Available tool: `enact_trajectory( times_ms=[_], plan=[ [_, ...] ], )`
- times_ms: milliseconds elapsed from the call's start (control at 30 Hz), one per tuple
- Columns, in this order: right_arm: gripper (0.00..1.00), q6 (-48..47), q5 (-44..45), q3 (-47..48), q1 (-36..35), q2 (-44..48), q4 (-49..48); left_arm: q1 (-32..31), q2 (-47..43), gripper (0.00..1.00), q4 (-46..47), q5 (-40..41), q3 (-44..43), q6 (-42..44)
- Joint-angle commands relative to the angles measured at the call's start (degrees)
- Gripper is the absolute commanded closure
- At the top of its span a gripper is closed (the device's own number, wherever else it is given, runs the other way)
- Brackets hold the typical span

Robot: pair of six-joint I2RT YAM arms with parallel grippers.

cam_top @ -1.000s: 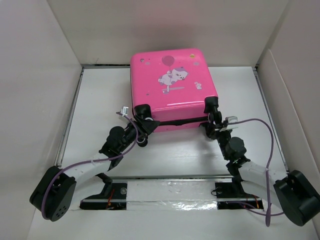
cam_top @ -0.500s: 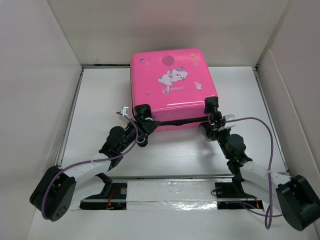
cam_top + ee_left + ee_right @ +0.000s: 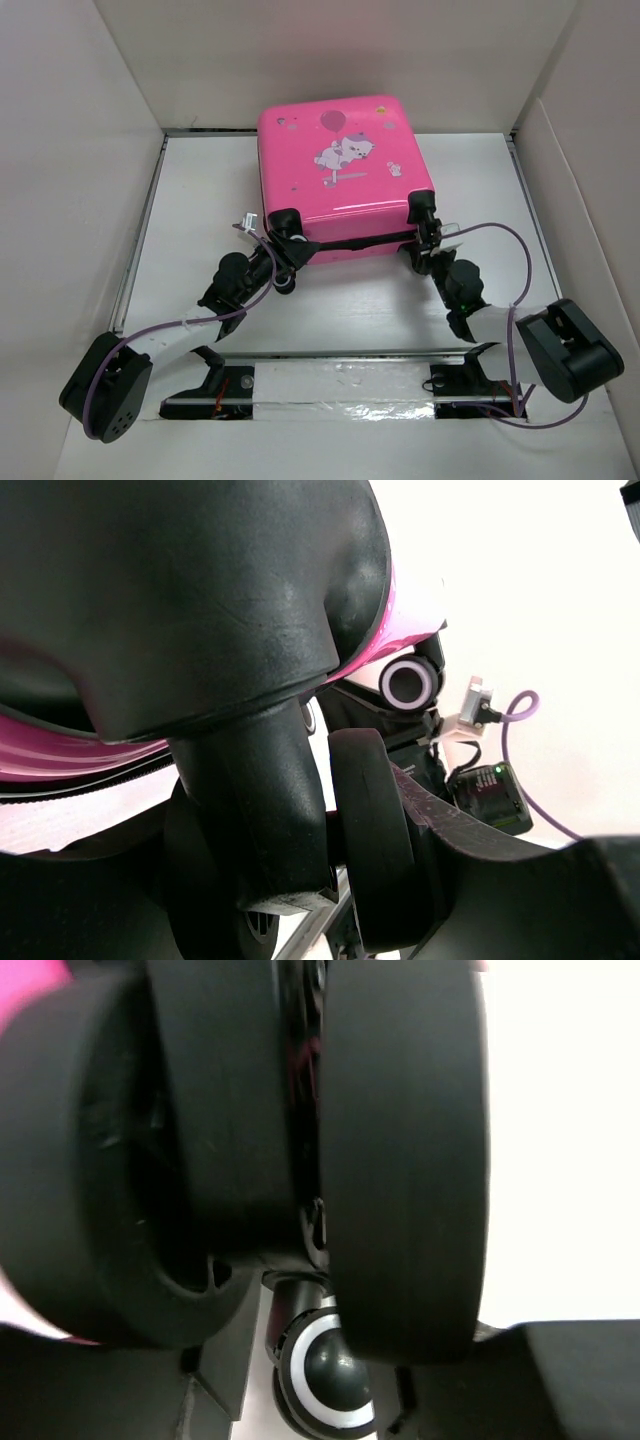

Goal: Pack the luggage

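The luggage (image 3: 340, 165) is a bright pink hard-shell suitcase with a cartoon animal and balloon print. It lies shut and flat at the back middle of the table, its black wheels toward me. My left gripper (image 3: 281, 243) is shut on the near-left wheel (image 3: 285, 222). In the left wrist view that wheel (image 3: 370, 850) and its caster fill the space between the jaws of the left gripper (image 3: 300, 880). My right gripper (image 3: 430, 243) is at the near-right wheel (image 3: 422, 212). In the right wrist view the twin black wheel (image 3: 400, 1160) sits between the jaws of the right gripper (image 3: 330, 1380).
White walls (image 3: 80, 150) box in the table on the left, back and right. A taped metal rail (image 3: 340, 375) runs along the near edge between the arm bases. Purple cables (image 3: 520, 250) loop beside both arms.
The right arm's elbow has swung inward and its base link has turned, with the gripper staying at the wheel. The luggage has shifted slightly left and back. The left arm has not moved.
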State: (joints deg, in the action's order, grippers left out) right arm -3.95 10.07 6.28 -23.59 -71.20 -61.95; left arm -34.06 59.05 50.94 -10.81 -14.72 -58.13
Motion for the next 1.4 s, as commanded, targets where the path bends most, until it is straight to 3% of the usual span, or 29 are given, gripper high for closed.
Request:
enact_trajectory(
  times_ms=[0,133,200,300,367,500,567,600,633,667,833,1033,1133,1167,1300,1367],
  plan=[
    [0.63,-3.26,-1.98,4.18,0.30,-2.80,-14.67,-0.83,-2.80,1.00,10.85,-5.01,-2.95,7.24],
    [0.76,-3.00,-2.76,2.77,0.83,-6.93,-26.44,-0.83,-3.24,1.00,10.24,-4.66,-2.42,7.68],
    [0.82,-2.21,-3.99,3.12,0.83,-7.29,-26.99,-0.83,-3.06,1.00,10.06,-4.48,-2.42,7.68],
    [0.82,-0.89,-6.01,3.47,0.83,-6.24,-26.55,-0.83,-2.62,1.00,10.15,-4.57,-2.51,7.68],
    [0.80,-0.54,-6.72,3.47,0.83,-5.36,-25.42,-0.83,-2.45,1.00,10.23,-4.48,-2.59,7.77],
    [0.61,-0.27,-8.74,3.47,0.83,-1.76,-20.15,-0.83,-2.36,1.00,10.32,-4.48,-2.51,7.85],
    [0.61,-0.27,-9.09,4.17,0.83,0.35,-15.76,-0.83,-1.83,1.00,10.67,-4.40,-2.51,7.68],
    [0.70,-0.27,-9.27,4.61,0.83,0.45,-16.09,-0.83,-0.96,1.00,11.80,-4.83,-2.24,7.24],
    [0.70,-0.19,-9.27,4.61,0.83,0.45,-16.09,-0.83,-0.95,1.00,11.82,-4.84,-2.24,7.24],
    [0.81,-0.01,-8.93,4.88,0.83,0.19,-16.53,-0.83,-0.86,1.00,11.90,-4.84,-2.07,7.15],
    [1.00,0.78,-9.62,6.72,0.83,-4.02,-20.30,-0.83,-1.04,1.00,11.64,-4.40,-1.80,7.41],
    [1.00,5.86,-10.77,3.83,-1.10,-9.83,-32.08,-0.83,-0.69,1.00,12.43,-4.75,-2.07,7.15],
    [1.00,7.55,-6.39,2.15,-7.49,-12.46,-34.02,-0.83,0.36,1.00,14.44,-6.06,-2.94,6.45],
    [1.00,7.20,-1.68,2.41,-14.31,-14.82,-34.11,-1.61,0.89,1.00,15.24,-6.33,-3.73,6.10],
    [1.00,5.18,9.25,6.54,-28.56,-26.31,-41.90,-7.40,3.79,1.00,16.30,-4.40,-7.33,7.15],
    [1.00,4.65,11.37,11.45,-31.76,-29.59,-41.23,-8.12,5.28,1.00,17.52,-3.96,-8.65,6.80]
  ],
)
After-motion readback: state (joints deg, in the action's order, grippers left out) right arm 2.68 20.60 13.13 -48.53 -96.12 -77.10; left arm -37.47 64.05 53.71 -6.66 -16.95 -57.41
